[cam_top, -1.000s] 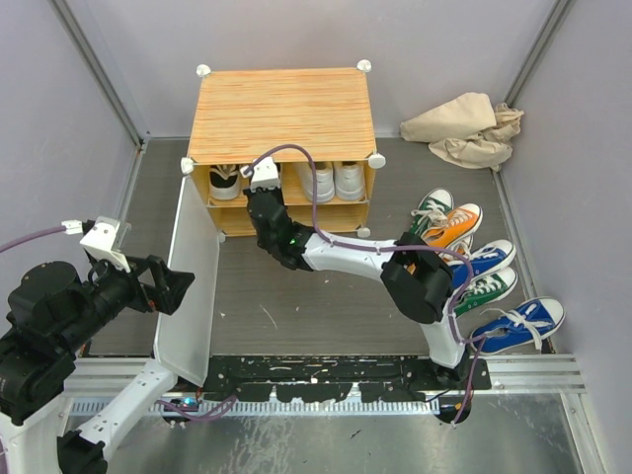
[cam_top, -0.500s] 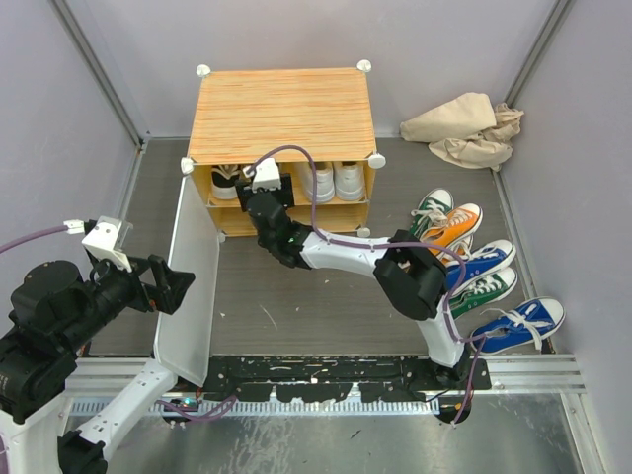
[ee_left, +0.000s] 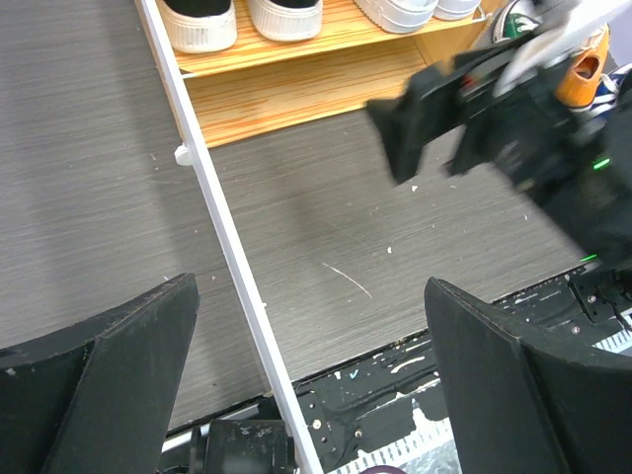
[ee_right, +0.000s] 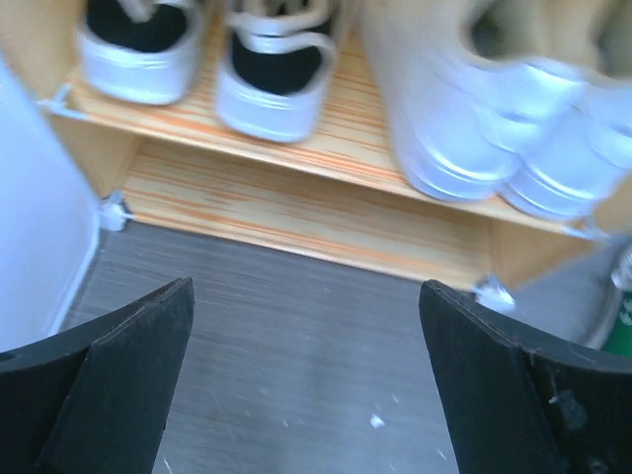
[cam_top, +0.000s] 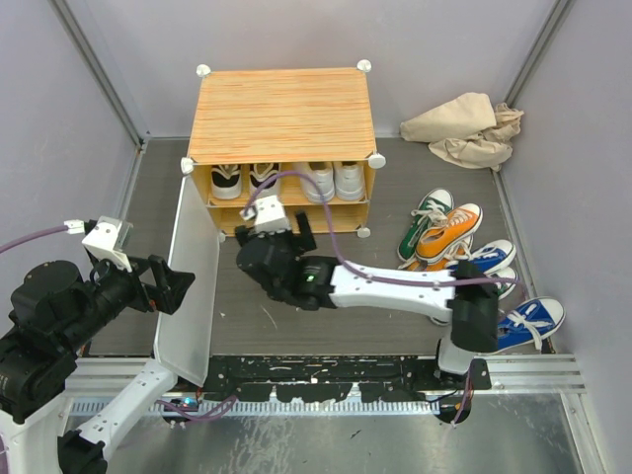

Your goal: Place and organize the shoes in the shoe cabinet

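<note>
Right tool [ee_right: 304, 288], spread wide and empty, faces the orange wood-grain two-shelf cabinet [cam_top: 281, 114]. Black-and-white canvas sneakers [ee_right: 272, 94] and white sneakers [ee_right: 464, 128] sit on its upper shelf just ahead. Left tool [ee_left: 308, 284], also wide, straddles the white translucent door [cam_top: 193, 296].

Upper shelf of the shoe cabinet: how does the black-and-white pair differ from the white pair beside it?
Colour: the black-and-white pair is white outside and black inside; the white pair is white all over. Place: the black-and-white pair fills the upper shelf's left half, the white pair its right half. Spacing: the black-and-white shoes stand apart; the white shoes sit close, apparently touching. Both stand upright inside the shoe cabinet.
</note>
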Action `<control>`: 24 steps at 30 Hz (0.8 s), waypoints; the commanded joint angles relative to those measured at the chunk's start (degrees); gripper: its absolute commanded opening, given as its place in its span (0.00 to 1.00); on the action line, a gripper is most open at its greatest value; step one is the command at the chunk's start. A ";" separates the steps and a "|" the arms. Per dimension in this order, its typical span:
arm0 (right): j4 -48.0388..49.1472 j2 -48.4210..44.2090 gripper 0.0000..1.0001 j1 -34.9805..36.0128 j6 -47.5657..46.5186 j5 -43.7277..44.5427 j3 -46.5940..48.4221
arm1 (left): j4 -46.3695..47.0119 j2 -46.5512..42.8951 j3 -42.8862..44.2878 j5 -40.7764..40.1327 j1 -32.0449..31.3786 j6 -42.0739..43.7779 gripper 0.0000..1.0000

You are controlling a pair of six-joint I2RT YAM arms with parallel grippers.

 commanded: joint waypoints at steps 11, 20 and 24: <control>-51.26 -35.33 0.98 -29.14 45.72 -7.01 -21.92 | 2.09 -0.32 -1.27 0.89 -1.08 0.95 0.98; -31.21 -33.96 0.90 -48.78 30.65 -20.38 -30.00 | 2.25 0.28 -1.15 0.54 -1.08 1.13 0.98; -26.66 -30.58 0.87 -50.92 29.36 -23.04 -31.33 | 2.26 0.27 -1.50 -0.35 -1.07 1.41 0.98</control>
